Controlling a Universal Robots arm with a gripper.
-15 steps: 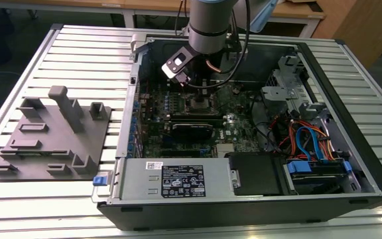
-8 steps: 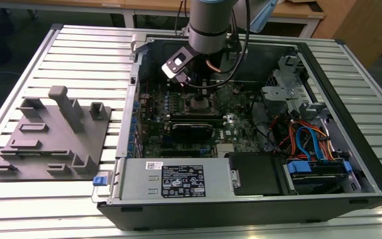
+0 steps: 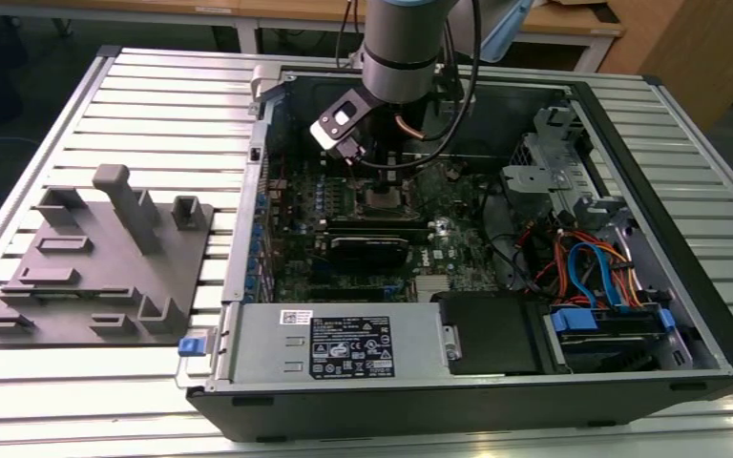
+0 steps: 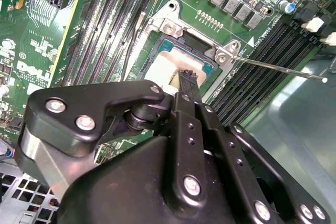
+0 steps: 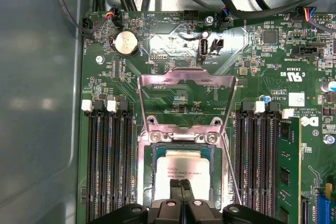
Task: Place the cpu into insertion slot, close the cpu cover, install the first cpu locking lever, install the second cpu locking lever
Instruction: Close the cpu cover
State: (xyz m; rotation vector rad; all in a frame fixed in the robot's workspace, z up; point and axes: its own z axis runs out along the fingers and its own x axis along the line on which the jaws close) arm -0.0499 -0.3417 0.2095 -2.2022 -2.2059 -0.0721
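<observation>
Fingers [image 5: 175,188] of the gripper [image 5: 180,184] are closed tip to tip with nothing between them, poised at the near edge of the cpu [image 5: 181,166]. The cpu lies flat in the insertion slot [image 5: 149,174]. Beyond it, the cpu cover [image 5: 185,73] stands swung open above the green motherboard [image 5: 252,56].

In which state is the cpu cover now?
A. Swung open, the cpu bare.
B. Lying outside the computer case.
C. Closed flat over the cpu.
A: in the first wrist view the cpu cover stands swung open past the insertion slot, and the cpu lies uncovered in it.
</observation>
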